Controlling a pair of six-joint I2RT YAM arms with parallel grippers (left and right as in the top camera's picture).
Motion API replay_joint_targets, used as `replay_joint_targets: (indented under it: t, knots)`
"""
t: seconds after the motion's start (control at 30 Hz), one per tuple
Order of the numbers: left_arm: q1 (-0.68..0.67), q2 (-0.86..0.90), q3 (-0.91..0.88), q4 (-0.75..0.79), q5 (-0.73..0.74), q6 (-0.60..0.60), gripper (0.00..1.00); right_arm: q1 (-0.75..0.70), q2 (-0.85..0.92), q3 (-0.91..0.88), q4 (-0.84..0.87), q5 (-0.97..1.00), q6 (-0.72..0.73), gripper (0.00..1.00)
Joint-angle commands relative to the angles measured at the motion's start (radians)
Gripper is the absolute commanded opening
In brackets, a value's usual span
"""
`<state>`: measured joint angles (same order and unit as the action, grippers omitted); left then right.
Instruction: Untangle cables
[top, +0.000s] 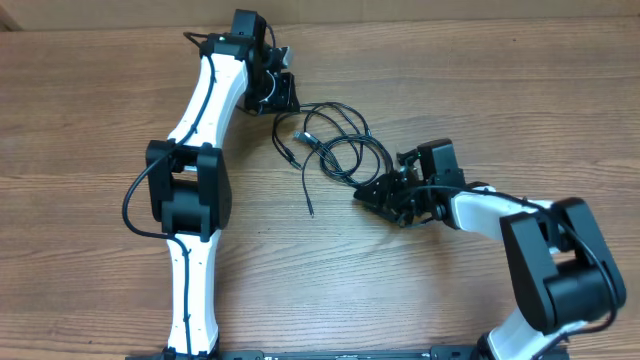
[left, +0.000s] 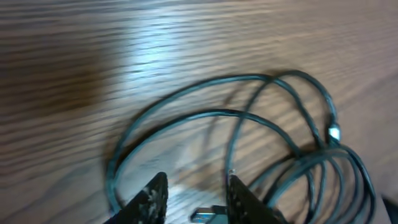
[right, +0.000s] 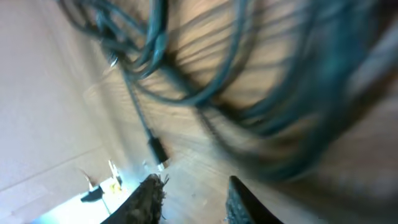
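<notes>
Left arm (top: 195, 170) stretched up the table, bent at the elbow, left gripper (left: 194, 198) low, jaws a little apart, right arm (top: 540, 250) bent, reaching left, right gripper (right: 193, 200) jaws a little apart

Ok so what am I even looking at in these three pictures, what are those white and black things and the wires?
Two robot arms work at a wooden table. One picture looks down from above; the other two come from cameras on each arm's wrist. Between the arms lie the cables, thin black cords looped together, with small plugs. The left hand has its fingers apart over a plug end, gripping nothing that I can see. The right hand is also parted; its picture is blurred, so whether it touches a cord is unclear.
</notes>
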<state>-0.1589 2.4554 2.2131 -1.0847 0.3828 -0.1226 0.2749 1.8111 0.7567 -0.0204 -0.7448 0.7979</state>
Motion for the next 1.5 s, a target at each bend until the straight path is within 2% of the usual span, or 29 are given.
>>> replay_joint_targets:
  t: [0.0,0.1,0.13,0.37,0.5,0.73,0.9,1.07,1.33,1.47]
  knots:
    - [0.027,-0.032,0.012,-0.004,-0.079,-0.097,0.27,0.049,-0.111,0.049,0.007,-0.016,-0.022,0.21]
    - [0.039,-0.032,0.006,-0.003,-0.079,-0.117,0.05,0.076,-0.16,0.082,0.009,0.033,-0.022,0.06]
    - [0.041,-0.032,0.003,-0.003,-0.079,-0.118,0.04,0.082,-0.169,0.092,0.012,0.067,-0.023,0.04]
    - [0.042,-0.028,-0.031,0.025,-0.08,-0.117,0.04,0.122,-0.168,0.103,0.064,0.459,-0.074,0.04]
    - [0.043,-0.021,-0.032,0.028,-0.084,-0.117,0.04,0.13,-0.149,0.103,0.079,0.544,-0.074,0.04]
    - [0.043,-0.021,-0.032,0.031,-0.085,-0.117,0.04,0.132,-0.036,0.103,0.101,0.539,-0.042,0.04]
    - [0.043,-0.021,-0.032,0.031,-0.085,-0.116,0.04,0.132,0.043,0.103,0.097,0.38,0.033,0.04]
    - [0.043,-0.021,-0.032,0.034,-0.087,-0.116,0.04,0.166,0.052,0.102,0.041,0.261,0.039,0.04]
    - [0.043,-0.021,-0.032,0.034,-0.086,-0.116,0.05,0.276,0.052,0.103,0.034,0.271,0.025,0.04]
    - [0.042,-0.021,-0.032,0.019,-0.029,-0.003,0.06,0.262,0.043,0.121,0.03,0.246,-0.004,0.04]
